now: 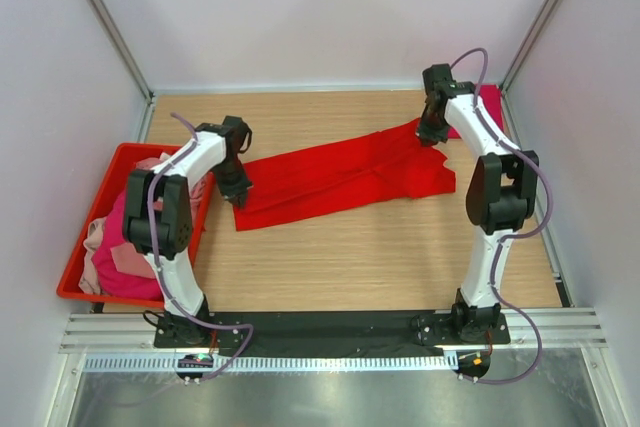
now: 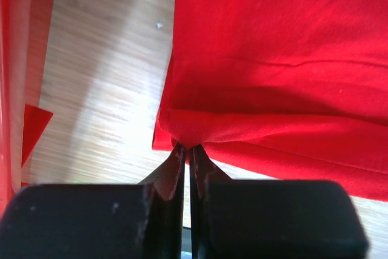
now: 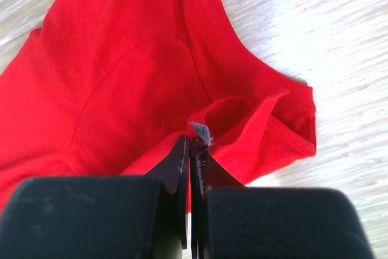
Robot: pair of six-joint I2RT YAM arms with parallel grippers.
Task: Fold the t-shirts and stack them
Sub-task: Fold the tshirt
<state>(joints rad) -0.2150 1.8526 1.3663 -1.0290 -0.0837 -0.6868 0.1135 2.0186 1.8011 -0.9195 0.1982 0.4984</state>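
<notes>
Your left gripper [image 2: 187, 150] pinches one end of the red shirt [image 1: 340, 175] and your right gripper [image 3: 191, 145] the other, spreading it across the table [image 1: 350, 257]. Folding looks barely begun, and pink shirts [image 1: 108, 247] wait in the bin [image 1: 100, 297].

magenta shirt [image 1: 492, 107] mostly behind right arm [image 1: 497, 192] | pink shirts [image 1: 100, 242] partly behind left arm [image 1: 160, 212]

No legible text, labels or signs anywhere.
</notes>
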